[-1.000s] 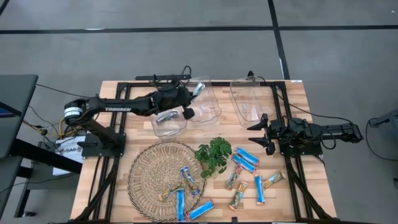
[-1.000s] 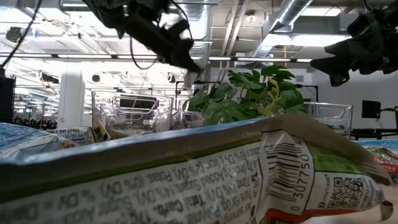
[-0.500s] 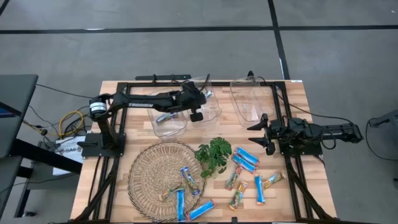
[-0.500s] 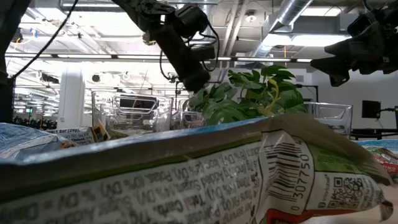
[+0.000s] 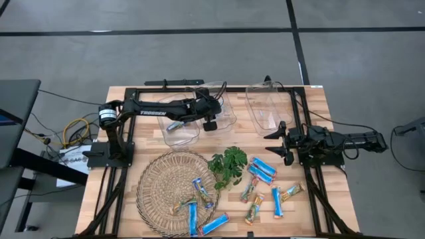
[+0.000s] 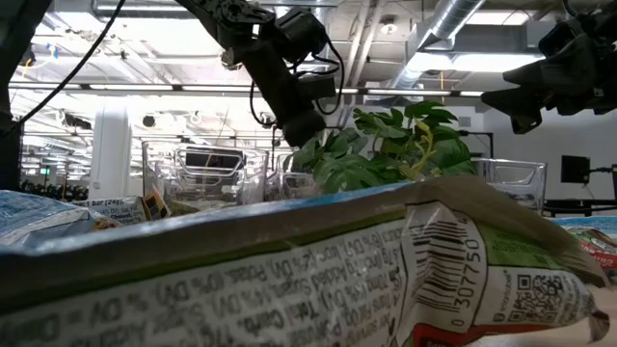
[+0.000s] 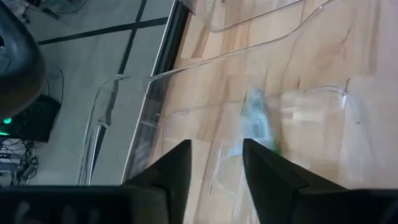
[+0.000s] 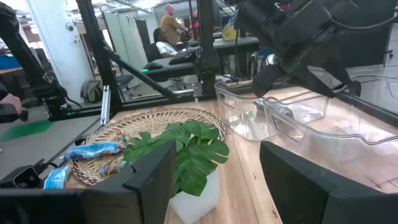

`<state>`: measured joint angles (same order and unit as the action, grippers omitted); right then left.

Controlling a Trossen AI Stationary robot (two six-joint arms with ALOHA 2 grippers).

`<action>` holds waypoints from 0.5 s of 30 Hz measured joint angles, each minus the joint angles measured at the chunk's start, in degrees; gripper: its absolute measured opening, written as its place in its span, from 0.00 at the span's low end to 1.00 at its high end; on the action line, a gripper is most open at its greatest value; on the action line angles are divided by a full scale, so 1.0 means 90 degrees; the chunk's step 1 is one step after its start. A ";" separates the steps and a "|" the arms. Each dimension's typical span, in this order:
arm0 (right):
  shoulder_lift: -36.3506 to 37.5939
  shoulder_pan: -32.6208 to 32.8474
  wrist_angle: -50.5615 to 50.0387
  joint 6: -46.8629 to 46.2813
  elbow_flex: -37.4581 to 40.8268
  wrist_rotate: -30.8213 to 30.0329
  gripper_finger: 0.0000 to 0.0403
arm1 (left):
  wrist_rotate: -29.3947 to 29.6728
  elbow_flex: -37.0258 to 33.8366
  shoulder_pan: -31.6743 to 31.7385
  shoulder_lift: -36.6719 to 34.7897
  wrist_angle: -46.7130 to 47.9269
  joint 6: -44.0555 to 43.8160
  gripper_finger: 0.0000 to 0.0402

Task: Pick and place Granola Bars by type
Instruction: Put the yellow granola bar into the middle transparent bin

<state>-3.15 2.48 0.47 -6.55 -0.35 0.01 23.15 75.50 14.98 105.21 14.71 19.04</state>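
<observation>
My left gripper (image 5: 216, 108) hangs open over the middle clear bin (image 5: 224, 118). In its wrist view (image 7: 215, 167), a blurred green-and-silver granola bar (image 7: 255, 121) shows just past the fingertips, inside the bin, free of both fingers. Another bar (image 5: 176, 124) lies in the left bin (image 5: 180, 133). Blue and tan bars (image 5: 263, 169) lie loose on the table's near right, and several more (image 5: 199, 192) lie on the round wicker tray (image 5: 156, 189). My right gripper (image 5: 279, 142) waits open at the right, holding nothing.
A third clear bin (image 5: 265, 109) stands at the far right. A green leafy sprig in a white block (image 5: 227, 166) stands between the tray and the loose bars. In the low view a large wrapper (image 6: 289, 280) fills the foreground. A black frame borders the table.
My left gripper has turned and come down, and now hangs over the middle bin. The silver bar that showed at its fingers no longer shows there in the high view.
</observation>
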 joint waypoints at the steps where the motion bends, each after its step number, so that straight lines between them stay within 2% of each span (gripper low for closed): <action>1: 0.0000 0.0000 0.0000 0.0000 0.0000 0.0000 0.56 | -0.0002 0.0000 -0.0007 0.0000 0.0001 -0.0012 0.37; 8: 0.0001 0.0000 0.0000 0.0000 0.0001 0.0000 0.56 | -0.0061 0.0000 -0.0074 -0.0001 0.0041 -0.0269 0.43; 15: -0.0001 0.0000 0.0000 0.0000 0.0001 0.0000 0.56 | -0.0932 -0.0005 -0.0249 -0.0264 -0.0132 -0.0758 0.42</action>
<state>-3.16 2.48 0.47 -6.55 -0.34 0.01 14.76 75.46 12.74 102.83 13.52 12.21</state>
